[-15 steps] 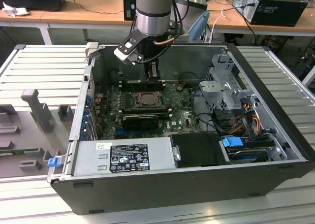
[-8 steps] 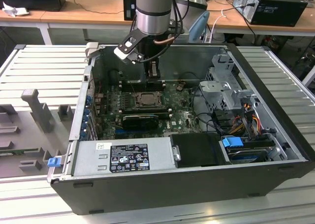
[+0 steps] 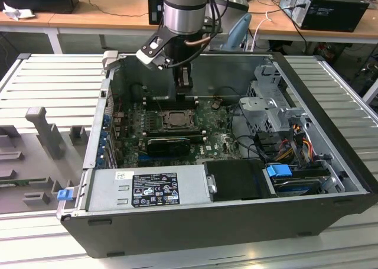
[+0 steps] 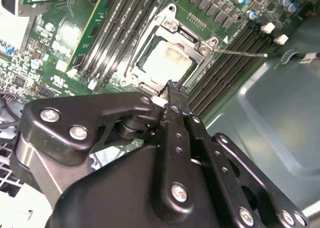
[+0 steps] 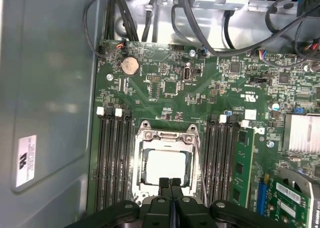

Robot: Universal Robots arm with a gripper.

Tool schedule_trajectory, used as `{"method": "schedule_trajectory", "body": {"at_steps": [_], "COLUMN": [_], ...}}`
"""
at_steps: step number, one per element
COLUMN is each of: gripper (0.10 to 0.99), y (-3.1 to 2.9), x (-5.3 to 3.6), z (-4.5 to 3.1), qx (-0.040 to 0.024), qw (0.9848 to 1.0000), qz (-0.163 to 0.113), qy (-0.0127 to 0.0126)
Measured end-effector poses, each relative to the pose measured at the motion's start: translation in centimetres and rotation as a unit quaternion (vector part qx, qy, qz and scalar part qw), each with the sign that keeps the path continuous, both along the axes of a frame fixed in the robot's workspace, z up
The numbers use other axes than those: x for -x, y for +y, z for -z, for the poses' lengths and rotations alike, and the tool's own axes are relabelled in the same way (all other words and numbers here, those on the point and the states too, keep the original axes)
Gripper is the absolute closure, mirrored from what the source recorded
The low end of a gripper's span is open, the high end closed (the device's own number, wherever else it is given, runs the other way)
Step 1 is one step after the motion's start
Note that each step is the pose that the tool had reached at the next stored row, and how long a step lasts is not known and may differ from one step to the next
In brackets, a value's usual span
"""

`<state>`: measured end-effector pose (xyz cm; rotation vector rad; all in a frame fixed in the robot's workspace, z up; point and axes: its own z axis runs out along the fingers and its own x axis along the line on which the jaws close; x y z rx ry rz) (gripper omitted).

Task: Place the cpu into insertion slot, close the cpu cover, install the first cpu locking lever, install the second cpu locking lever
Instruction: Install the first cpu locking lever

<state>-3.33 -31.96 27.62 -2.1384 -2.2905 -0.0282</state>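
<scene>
Green motherboard (image 5: pixel 200 87) bears cpu (image 5: pixel 166 165) flat, face upward.

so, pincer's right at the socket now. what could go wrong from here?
1. The pincer, tips closed, sits at the edge of the cpu cover, right beside the cpu; a slip could scrape the chip's face.
2. In the second wrist view a locking lever juts out over the memory slots, seemingly unlatched; the cover may lift, or the lever may snag.
</scene>
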Motion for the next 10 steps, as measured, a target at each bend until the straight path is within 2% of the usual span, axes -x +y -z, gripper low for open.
{"method": "schedule_trajectory", "body": {"at_steps": [10], "gripper": [0.98], "y": [0.0], "x": [0.0], "z": [-2.01], "qx": [-0.0002], "qw": [1.0], "qz": [0.0], "qy": [-0.0001]}}
